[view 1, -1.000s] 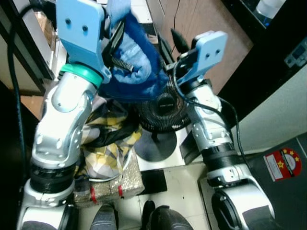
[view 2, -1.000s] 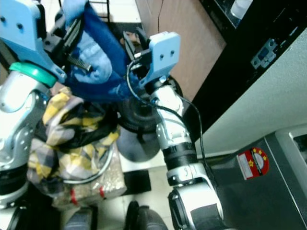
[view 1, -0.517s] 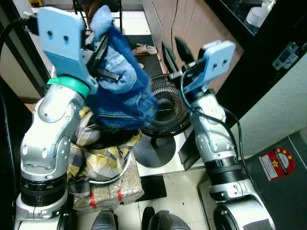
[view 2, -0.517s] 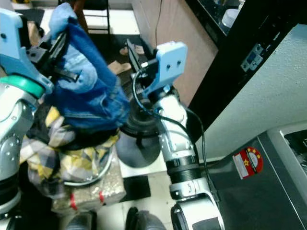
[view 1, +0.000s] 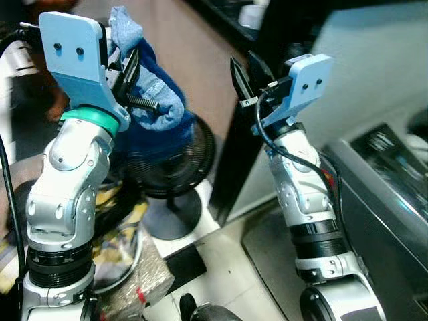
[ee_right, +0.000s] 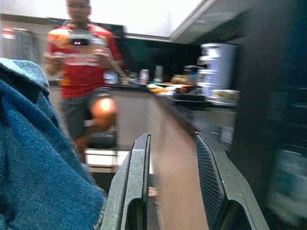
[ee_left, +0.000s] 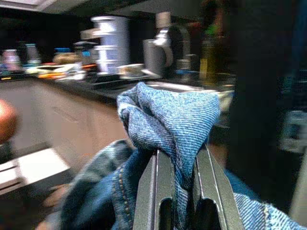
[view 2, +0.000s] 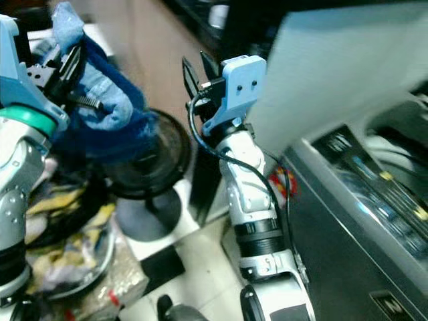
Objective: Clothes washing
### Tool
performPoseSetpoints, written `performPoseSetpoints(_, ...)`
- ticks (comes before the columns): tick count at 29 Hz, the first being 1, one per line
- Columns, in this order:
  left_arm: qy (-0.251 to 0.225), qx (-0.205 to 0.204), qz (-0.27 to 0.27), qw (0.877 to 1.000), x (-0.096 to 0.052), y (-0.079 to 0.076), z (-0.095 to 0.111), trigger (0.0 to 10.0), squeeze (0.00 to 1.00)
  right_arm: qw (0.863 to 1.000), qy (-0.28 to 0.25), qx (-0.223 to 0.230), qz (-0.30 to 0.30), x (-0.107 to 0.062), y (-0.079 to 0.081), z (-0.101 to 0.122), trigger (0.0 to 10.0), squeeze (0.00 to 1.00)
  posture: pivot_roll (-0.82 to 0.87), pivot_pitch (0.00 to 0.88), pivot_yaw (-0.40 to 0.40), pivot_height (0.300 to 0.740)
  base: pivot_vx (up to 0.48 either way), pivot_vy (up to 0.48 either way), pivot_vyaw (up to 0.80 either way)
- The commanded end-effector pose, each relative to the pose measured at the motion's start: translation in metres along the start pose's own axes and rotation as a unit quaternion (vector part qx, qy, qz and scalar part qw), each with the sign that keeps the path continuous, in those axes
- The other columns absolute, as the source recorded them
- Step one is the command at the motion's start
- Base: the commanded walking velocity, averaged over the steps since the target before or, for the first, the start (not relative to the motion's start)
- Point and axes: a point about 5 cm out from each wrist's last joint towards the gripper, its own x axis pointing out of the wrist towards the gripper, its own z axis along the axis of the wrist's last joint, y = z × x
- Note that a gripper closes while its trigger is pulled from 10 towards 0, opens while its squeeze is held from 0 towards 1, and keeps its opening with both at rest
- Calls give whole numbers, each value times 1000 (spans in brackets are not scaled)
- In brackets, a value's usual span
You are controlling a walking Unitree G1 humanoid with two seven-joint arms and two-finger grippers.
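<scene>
A bundle of blue denim jeans [view 1: 158, 101] hangs from my raised left gripper [view 1: 124, 67], which is shut on it. In the left wrist view the two black fingers [ee_left: 154, 191] pinch a fold of the jeans [ee_left: 168, 120]. My right gripper [view 1: 243, 72] is held up beside the jeans, a little to their right, open with nothing between its fingers [ee_right: 136, 182]. The grey washing machine [view 2: 364, 200] stands at the right, its top panel showing.
A black floor fan [view 1: 175, 164] stands below the jeans. A basket of yellow checked clothes [view 1: 119, 231] sits on a bubble-wrapped box at my left. A person in a red shirt [ee_right: 81, 62] stands beyond, near a counter with kitchen items.
The camera has swung right, so the washing machine has come into view and the basket has slid to the left. Both arms stay raised, with the jeans still held.
</scene>
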Motion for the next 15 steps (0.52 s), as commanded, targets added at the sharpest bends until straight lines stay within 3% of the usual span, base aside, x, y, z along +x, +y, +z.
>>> performPoseSetpoints(1, -9, 0, -14, 1000, 1, -4, 4, 10000, 0, 1000, -6, -1, -4, 1, -2, 4, 10000, 0, 99, 13, -26, 740, 0, 0, -800)
performPoseSetpoints(15, -2, 4, -16, 1000, 1, -5, 2, 10000, 0, 1000, 2, 5, -14, 0, -4, 5, 10000, 0, 97, 14, -20, 740, 0, 0, -800)
